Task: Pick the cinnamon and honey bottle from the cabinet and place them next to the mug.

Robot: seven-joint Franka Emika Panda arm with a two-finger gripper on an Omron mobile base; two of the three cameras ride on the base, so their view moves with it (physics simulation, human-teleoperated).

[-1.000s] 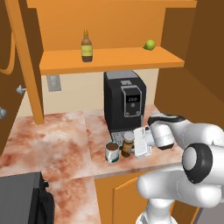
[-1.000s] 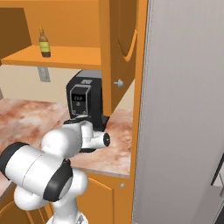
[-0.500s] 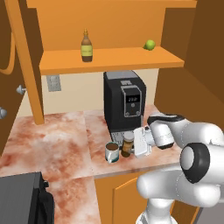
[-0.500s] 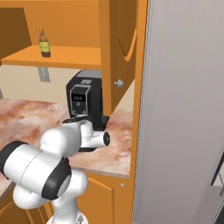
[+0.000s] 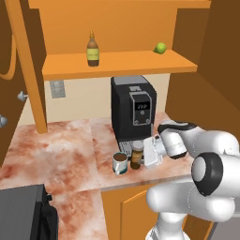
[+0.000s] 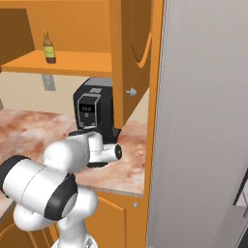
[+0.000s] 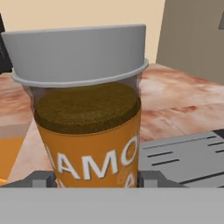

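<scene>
The cinnamon (image 5: pixel 137 156) is a small brown jar with an orange label and a grey lid. It stands upright just right of the pale mug (image 5: pixel 120 163), in front of the coffee machine. My gripper (image 5: pixel 140 158) reaches in from the right and is shut on the jar. In the hand view the cinnamon (image 7: pixel 87 127) sits between my gripper's (image 7: pixel 94 180) two fingertips, one against each side. The honey bottle (image 5: pixel 93 49) (image 6: pixel 48 47) stands on the shelf of the orange cabinet (image 5: pixel 117 64). Whether the jar's base touches the counter I cannot tell.
A black coffee machine (image 5: pixel 133 108) (image 6: pixel 94 109) stands right behind the mug and jar. A green lime (image 5: pixel 161 48) lies on the shelf's right end. The cabinet doors (image 5: pixel 9 70) (image 6: pixel 131 53) hang open. A dark appliance (image 5: pixel 23 213) sits at lower left; a grey panel (image 6: pixel 203 121) rises on the right.
The hand with the cinnamon has sunk very slightly toward the counter beside the mug. Everything else stays as it was.
</scene>
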